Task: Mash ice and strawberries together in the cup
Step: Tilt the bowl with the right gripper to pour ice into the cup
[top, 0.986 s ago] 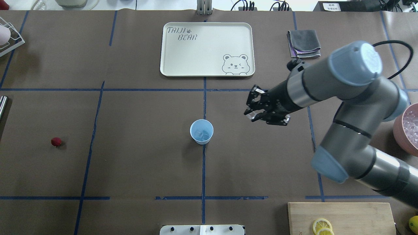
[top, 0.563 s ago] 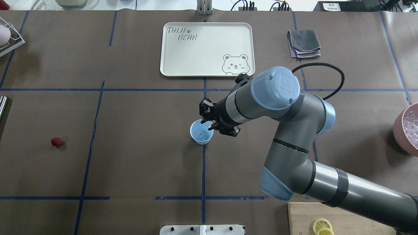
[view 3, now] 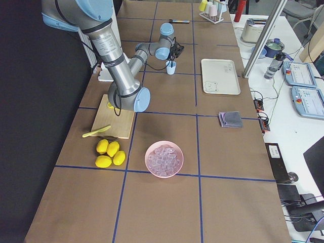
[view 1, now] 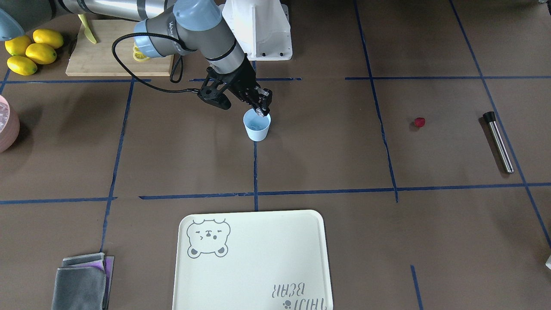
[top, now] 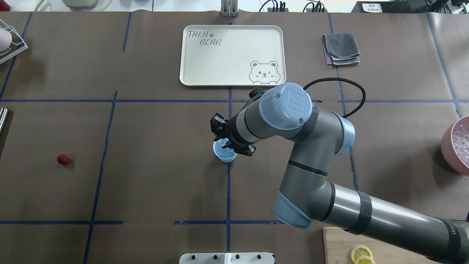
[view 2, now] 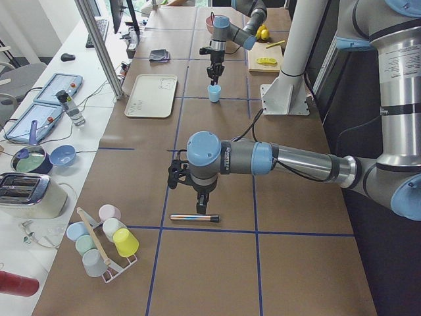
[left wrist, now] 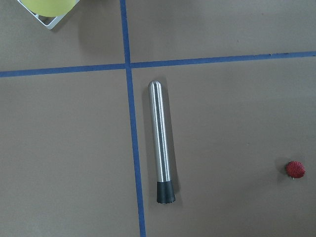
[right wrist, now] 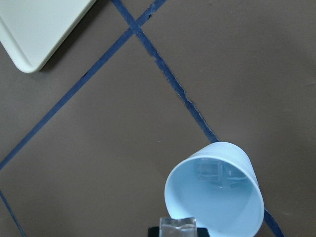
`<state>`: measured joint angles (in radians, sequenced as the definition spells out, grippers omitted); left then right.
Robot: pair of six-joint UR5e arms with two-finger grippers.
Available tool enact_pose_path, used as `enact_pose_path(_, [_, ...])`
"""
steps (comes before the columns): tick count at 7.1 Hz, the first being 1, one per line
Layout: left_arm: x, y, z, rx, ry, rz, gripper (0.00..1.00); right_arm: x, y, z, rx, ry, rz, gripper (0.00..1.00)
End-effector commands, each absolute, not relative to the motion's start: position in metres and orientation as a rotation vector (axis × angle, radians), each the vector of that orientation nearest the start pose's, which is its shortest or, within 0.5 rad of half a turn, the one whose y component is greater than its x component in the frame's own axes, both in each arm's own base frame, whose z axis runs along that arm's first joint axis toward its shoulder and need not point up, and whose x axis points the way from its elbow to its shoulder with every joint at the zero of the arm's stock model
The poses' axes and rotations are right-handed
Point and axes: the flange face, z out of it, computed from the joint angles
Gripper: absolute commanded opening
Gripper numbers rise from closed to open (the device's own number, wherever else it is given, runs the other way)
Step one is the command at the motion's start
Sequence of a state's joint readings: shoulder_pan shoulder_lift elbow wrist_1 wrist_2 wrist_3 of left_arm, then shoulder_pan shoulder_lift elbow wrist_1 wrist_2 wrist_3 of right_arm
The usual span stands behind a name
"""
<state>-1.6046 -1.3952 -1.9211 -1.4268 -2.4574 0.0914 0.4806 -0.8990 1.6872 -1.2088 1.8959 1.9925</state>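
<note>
The pale blue cup [top: 224, 156] stands at the table's middle, also in the front view [view 1: 257, 128] and the right wrist view [right wrist: 213, 200]. Ice chunks [right wrist: 213, 171] lie in its bottom. My right gripper [view 1: 260, 113] is shut on a clear ice cube [right wrist: 177, 225] just above the cup's rim. The red strawberry [top: 63, 159] lies far to the left, also in the left wrist view [left wrist: 295, 169]. My left gripper [view 2: 202, 204] hangs above a steel muddler [left wrist: 160, 138]; I cannot tell whether it is open or shut.
A cream bear tray [top: 205, 55] lies beyond the cup, a folded grey cloth [top: 340, 49] to its right. A pink bowl of ice [view 3: 163, 158] sits at the right edge, with a cutting board [top: 388, 238] holding lemon slices and whole lemons [view 1: 30, 49] nearby.
My right arm has swung left with the ice cube, from right of the cup to just over its rim. The cup and strawberry have not moved.
</note>
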Motion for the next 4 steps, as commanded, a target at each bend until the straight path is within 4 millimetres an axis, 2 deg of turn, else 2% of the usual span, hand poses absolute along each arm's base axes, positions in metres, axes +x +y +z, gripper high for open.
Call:
enact_pose_path(1, [-0.07, -0.4111, 0.5725, 0.084, 0.883, 0.067, 1.0, -0.5453, -0.3995, 0.1649, -0.262, -1.166, 0.614, 0.6])
enact_pose_path(2, [-0.07, -0.4111, 0.5718, 0.085, 0.883, 0.067, 1.0, -0.5452, -0.3995, 0.1659, -0.262, -1.165, 0.615, 0.69])
enact_pose_path(3, [-0.07, -0.4111, 0.5718, 0.085, 0.883, 0.067, 1.0, -0.5448, -0.3993, 0.1653, -0.261, -1.167, 0.613, 0.71])
enact_pose_path(4, [-0.07, -0.4111, 0.5718, 0.085, 0.883, 0.067, 1.0, -0.5394, -0.3999, 0.1629, -0.264, -1.175, 0.605, 0.78])
